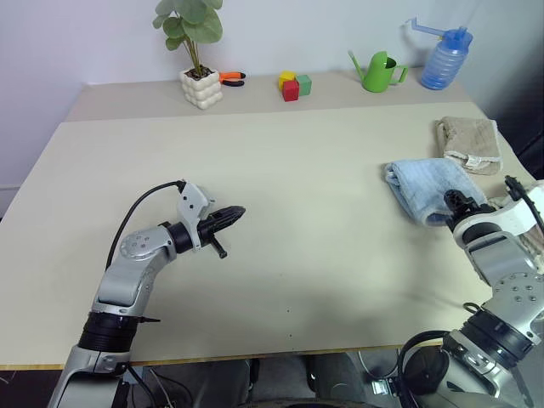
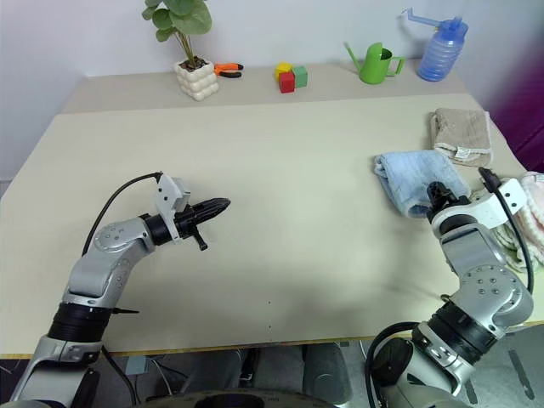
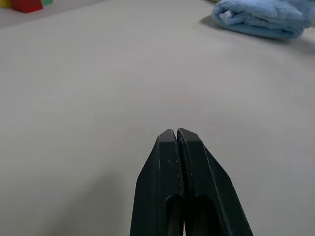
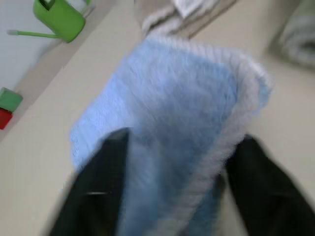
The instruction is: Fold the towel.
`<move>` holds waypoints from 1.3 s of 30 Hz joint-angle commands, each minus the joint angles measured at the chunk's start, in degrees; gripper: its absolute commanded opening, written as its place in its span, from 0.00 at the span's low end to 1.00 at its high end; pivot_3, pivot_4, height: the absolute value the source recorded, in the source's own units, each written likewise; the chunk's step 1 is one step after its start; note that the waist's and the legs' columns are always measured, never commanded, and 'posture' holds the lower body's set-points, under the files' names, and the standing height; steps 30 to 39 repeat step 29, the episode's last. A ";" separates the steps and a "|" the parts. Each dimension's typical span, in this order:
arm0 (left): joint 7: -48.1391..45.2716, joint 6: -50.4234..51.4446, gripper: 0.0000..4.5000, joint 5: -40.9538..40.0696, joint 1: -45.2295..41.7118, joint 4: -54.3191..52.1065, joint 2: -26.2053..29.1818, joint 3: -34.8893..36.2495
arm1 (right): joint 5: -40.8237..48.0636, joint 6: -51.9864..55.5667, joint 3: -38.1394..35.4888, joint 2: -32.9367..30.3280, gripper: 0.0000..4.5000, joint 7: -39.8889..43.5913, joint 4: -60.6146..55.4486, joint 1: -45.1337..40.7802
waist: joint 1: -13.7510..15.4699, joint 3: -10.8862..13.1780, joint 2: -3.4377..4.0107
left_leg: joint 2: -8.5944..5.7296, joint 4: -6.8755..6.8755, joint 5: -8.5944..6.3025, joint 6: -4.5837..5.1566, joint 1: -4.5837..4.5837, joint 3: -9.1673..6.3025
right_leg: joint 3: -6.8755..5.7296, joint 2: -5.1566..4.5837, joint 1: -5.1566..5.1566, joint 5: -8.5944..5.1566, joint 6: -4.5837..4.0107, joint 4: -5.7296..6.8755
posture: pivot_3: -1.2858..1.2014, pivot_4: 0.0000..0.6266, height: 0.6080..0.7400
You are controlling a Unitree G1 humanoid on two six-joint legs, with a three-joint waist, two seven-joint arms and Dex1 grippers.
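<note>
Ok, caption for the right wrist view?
Right gripper open, its fingers either side of the folded blue towel on the table.

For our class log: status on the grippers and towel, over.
Left gripper shut, over bare table. Right gripper open, straddling folded towel. Nothing in the way.

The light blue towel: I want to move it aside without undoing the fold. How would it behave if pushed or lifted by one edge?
The towel looks like soft terry lying folded flat, so lifted by one edge it would probably sag and unfold. Pushed, it would likely bunch rather than slide across the table. It seems light and unbreakable.
</note>
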 commanded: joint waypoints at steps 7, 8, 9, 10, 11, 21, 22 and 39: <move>3.63 -6.82 0.00 3.54 -4.51 5.42 -1.38 2.74 | -4.95 -5.16 3.46 -10.59 0.97 2.74 -4.52 5.74 | 0.22 0.00 0.00 | -0.01 0.04 -0.01 0.03 -0.01 0.02 | 0.00 -0.01 0.03 0.00 0.02 -0.02 | 0.52 0.24 0.94; 5.80 -7.87 0.00 5.17 -5.49 7.11 -1.32 3.22 | -7.60 -7.27 6.41 -13.35 0.97 5.29 -4.47 6.95 | 0.12 0.00 0.00 | -0.01 0.04 -0.01 0.03 0.01 0.02 | 0.00 0.00 0.05 0.00 0.02 -0.01 | 0.52 0.24 0.94; 7.56 -8.73 0.00 6.66 -6.30 8.59 -1.11 3.54 | -9.96 -9.37 9.57 -15.82 0.97 8.03 -4.41 7.82 | 0.06 0.01 0.02 | 0.00 0.04 -0.01 0.03 0.01 0.02 | 0.00 0.01 0.04 0.00 0.03 -0.01 | 0.52 0.24 0.94; 8.63 -9.62 0.00 7.62 -6.80 9.65 -0.75 3.89 | -12.14 -11.55 12.90 -18.13 0.97 10.96 -4.38 8.59 | -0.09 0.01 0.03 | 0.00 0.04 -0.01 0.03 0.02 0.04 | 0.00 0.01 0.04 0.00 0.03 -0.01 | 0.52 0.24 0.94; 9.09 -10.42 0.00 8.00 -6.73 10.00 -0.16 4.51 | -14.09 -14.13 16.83 -20.23 0.97 14.66 -4.78 9.34 | -0.32 0.01 0.03 | 0.00 0.04 -0.01 0.03 0.04 0.10 | 0.00 0.01 0.04 0.00 0.04 0.00 | 0.52 0.24 0.94; 10.95 -7.92 0.00 5.38 3.35 -0.22 3.78 11.30 | -21.09 -31.21 39.91 -27.61 0.97 44.22 -1.57 8.35 | 0.18 0.06 -0.05 | 0.05 0.07 -0.05 0.08 0.01 0.11 | 0.02 0.02 0.07 0.03 0.11 -0.14 | 0.52 0.24 0.94; 11.04 -7.47 0.00 5.00 4.42 -1.21 4.01 12.00 | -21.32 -31.89 40.56 -27.42 0.97 45.49 -0.50 7.77 | 0.20 0.06 -0.06 | 0.05 0.09 -0.05 0.08 0.00 0.08 | 0.01 0.03 0.10 0.05 0.13 -0.19 | 0.52 0.24 0.94; 12.15 -4.13 0.00 3.46 10.78 -8.49 5.10 15.47 | -24.25 -37.33 45.69 -26.06 0.97 53.86 7.18 4.53 | 0.87 0.07 -0.06 | 0.06 0.08 -0.09 0.13 0.00 0.03 | 0.00 0.05 0.26 0.11 0.21 -0.56 | 0.52 0.24 0.94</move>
